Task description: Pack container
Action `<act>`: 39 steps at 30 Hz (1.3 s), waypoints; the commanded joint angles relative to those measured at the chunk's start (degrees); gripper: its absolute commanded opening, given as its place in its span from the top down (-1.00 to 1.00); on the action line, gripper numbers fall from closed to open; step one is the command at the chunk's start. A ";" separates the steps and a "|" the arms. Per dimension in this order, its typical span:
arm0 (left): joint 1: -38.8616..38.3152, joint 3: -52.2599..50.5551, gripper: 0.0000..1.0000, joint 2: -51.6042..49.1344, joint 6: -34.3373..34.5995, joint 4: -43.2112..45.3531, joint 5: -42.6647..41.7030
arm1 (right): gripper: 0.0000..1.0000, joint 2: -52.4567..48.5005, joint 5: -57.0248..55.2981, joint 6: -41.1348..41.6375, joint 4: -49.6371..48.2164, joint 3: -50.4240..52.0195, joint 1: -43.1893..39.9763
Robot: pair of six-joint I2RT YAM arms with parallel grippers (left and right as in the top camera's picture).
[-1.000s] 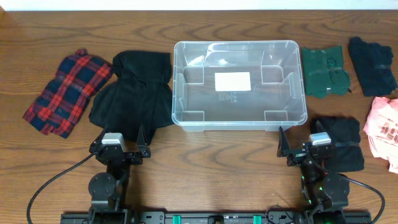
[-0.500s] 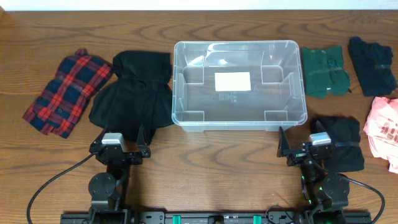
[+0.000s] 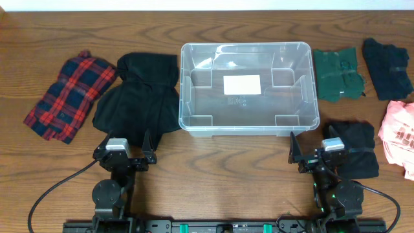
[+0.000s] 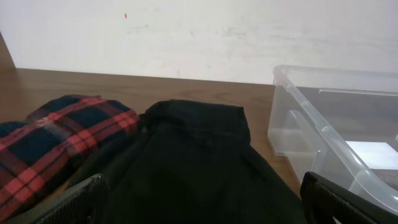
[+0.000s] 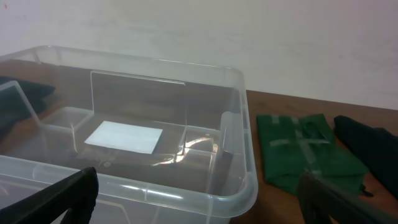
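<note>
The clear container [image 3: 194,123] stands in the middle of the table with a white label on its bottom and nothing inside. It also shows in the left wrist view [image 4: 329,149] and the right wrist view [image 5: 236,193]. My left gripper [image 3: 124,150] is open and empty near the front edge, just in front of a black garment [image 3: 139,97]. My right gripper [image 3: 315,154] is open and empty, in front of the container's front right corner, beside a folded black cloth [image 3: 354,150].
A red plaid shirt [image 3: 70,96] lies at far left. A folded green cloth [image 3: 337,74], a dark navy cloth [image 3: 387,65] and a pink cloth [image 3: 398,133] lie to the right of the container.
</note>
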State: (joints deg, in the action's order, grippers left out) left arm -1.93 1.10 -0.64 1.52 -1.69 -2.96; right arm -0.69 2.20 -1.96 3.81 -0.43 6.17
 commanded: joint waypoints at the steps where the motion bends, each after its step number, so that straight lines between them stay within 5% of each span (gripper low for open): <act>1: 0.11 -0.87 -0.96 -0.07 0.31 -2.14 1.27 | -0.98 0.20 0.66 -0.46 0.20 0.11 -0.55; 39: 0.11 -0.87 -0.96 -0.07 0.28 -2.14 1.07 | -0.98 0.20 1.05 -0.46 0.07 0.11 -0.55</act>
State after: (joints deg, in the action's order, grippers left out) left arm -1.93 1.10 -0.64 1.52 -1.69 -2.96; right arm -0.69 2.83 -1.96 3.70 -0.43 6.17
